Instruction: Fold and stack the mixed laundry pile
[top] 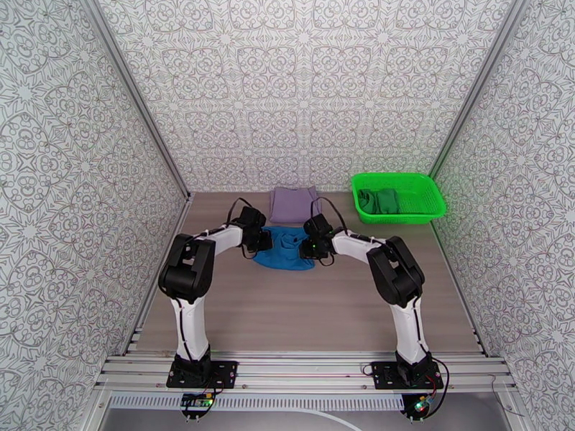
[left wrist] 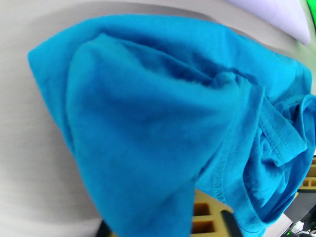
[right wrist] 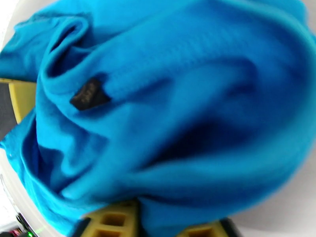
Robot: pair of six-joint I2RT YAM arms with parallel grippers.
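Left wrist view shows the left gripper's yellow pads drawn together, with a bunched fold of the bright blue garment spilling over them, so this claw is closed on the cloth. From the right wrist, the right gripper's pads are likewise pinched on blue fabric, and a small dark label sits at 10 o'clock. From above, the left gripper bites the blue garment at its 9 o'clock edge and the right gripper at its 3 o'clock edge. The garment lies crumpled on the table. Just beyond it, at 12 o'clock, lies the lavender-grey garment, flat and folded. At 2 o'clock stands a green basket holding the dark green garment.
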